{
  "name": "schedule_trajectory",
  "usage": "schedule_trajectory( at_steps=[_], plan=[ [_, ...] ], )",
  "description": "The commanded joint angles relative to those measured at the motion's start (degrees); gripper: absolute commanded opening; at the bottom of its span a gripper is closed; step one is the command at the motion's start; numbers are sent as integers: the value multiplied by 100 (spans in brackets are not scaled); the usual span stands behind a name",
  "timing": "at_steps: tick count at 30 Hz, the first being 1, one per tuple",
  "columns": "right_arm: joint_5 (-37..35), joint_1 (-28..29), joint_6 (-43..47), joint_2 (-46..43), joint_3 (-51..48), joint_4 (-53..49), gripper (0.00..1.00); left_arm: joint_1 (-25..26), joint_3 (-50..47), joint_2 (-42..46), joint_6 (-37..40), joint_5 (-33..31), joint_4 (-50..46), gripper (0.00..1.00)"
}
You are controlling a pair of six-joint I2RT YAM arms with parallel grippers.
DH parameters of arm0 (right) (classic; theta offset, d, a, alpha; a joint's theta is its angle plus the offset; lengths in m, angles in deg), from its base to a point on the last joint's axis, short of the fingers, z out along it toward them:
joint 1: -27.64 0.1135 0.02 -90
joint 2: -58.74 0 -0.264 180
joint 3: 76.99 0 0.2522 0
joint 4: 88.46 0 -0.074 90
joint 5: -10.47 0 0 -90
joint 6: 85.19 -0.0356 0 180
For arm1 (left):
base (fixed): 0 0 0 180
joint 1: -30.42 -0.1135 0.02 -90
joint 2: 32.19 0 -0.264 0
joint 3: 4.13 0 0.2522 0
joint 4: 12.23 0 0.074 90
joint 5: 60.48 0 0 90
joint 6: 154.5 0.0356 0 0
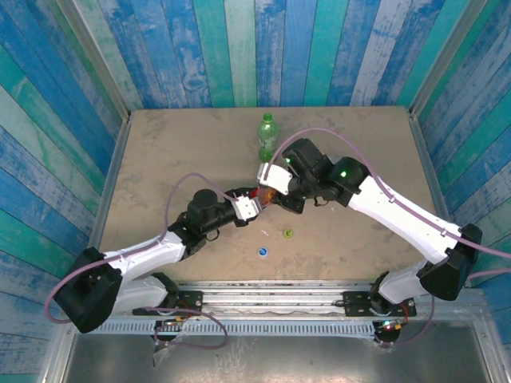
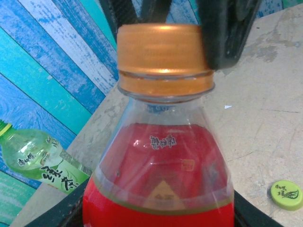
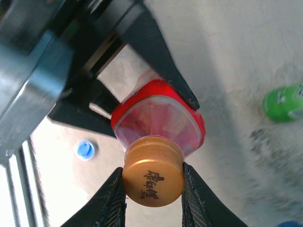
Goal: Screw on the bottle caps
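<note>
The left fingers [image 3: 163,66] are clenched on the body of the small red plastic bottle with a printed label [image 2: 158,189], holding it off the beige tabletop [image 1: 176,152] near its middle, with the neck pointing toward the right arm. The right fingers [image 3: 114,198] are closed on either side of the round orange plastic screw cap [image 3: 154,177], which sits on the bottle's neck down to the collar ring; how far it is threaded is hard to judge. The tall green plastic bottle [image 1: 267,136] stands upright just beyond the two arms. The yellow-green round cap [image 1: 287,233] and the blue round cap [image 1: 262,252] lie loose on the tabletop nearer the bases, a little apart from each other.
</note>
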Motion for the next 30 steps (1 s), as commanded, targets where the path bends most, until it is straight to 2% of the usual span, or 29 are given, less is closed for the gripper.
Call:
schedule_trajectory(
  at_steps=[1,3,5,7,10,12,14,17,19,23,30],
  plan=[
    [117,174,-3090,-267,-411,932,3,16,-59,192,34,-72,280,52],
    [-327,262,-3997,-393,-490,995,4,16,-39,225,-11,-57,269,51],
    [-309,265,-4057,-524,-522,938,11,16,-36,285,-18,-35,264,51],
    [-111,266,-3297,-681,-597,934,20,17,-61,323,14,60,287,51],
    [571,267,-1196,-974,-814,672,42,20,-37,336,6,274,214,51],
    [768,268,35,-1302,-1074,611,48,18,-53,359,-37,391,196,51],
    [557,262,904,-1542,-1186,541,50,17,-63,350,-31,428,192,51],
    [350,262,2109,-1534,-858,38,53,16,-76,409,-97,465,168,51],
    [201,266,2525,-1397,-592,-179,54,16,-138,490,-166,481,187,51],
    [301,268,2966,-984,-128,-472,51,15,-296,701,-242,431,167,51],
    [346,254,3072,-299,376,-574,45,16,-352,869,-145,203,36,52]
  ],
)
